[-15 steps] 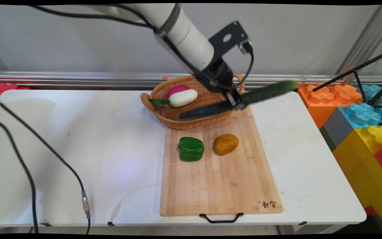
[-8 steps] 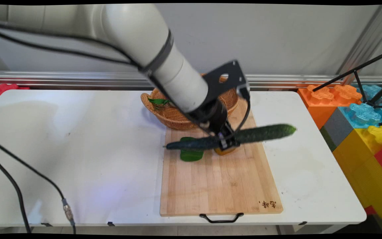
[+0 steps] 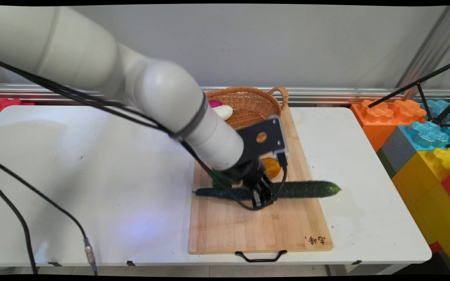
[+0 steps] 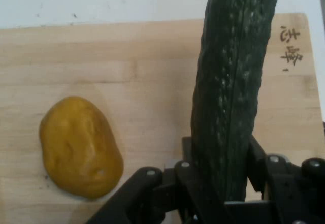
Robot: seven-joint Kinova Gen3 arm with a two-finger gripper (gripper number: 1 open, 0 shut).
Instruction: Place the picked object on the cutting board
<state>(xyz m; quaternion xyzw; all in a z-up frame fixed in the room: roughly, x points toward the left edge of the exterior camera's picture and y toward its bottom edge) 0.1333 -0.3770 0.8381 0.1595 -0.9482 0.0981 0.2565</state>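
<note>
Over the wooden cutting board [image 3: 248, 226], mid-table: one black two-finger gripper [image 3: 259, 197], pinching a cucumber [image 3: 307, 189] near its middle.

Item held: cucumber, long, dark green, bumpy skin. It lies roughly level, crosswise over the board, its right tip past the board's right edge and its left tip at the left edge. It does not touch the board. In the hand view the cucumber [image 4: 231, 92] rises from between the closed fingers, well gripped on both flanks.

Handling, by judgement: firm and stiff along its length, moderately heavy for its size, likely to pivot if taken far from the middle. The skin looks waxy and may slip under a light grip; a hard squeeze could bruise it. The central hold looks best for balance.

Adjacent items: a yellow-brown potato [image 4: 81, 148] on the board, just beside the gripper; a green pepper [image 3: 219, 181], mostly hidden by the arm; a wicker basket [image 3: 264, 99] at the board's far end, holding a white and pink vegetable [image 3: 222, 110].
</note>
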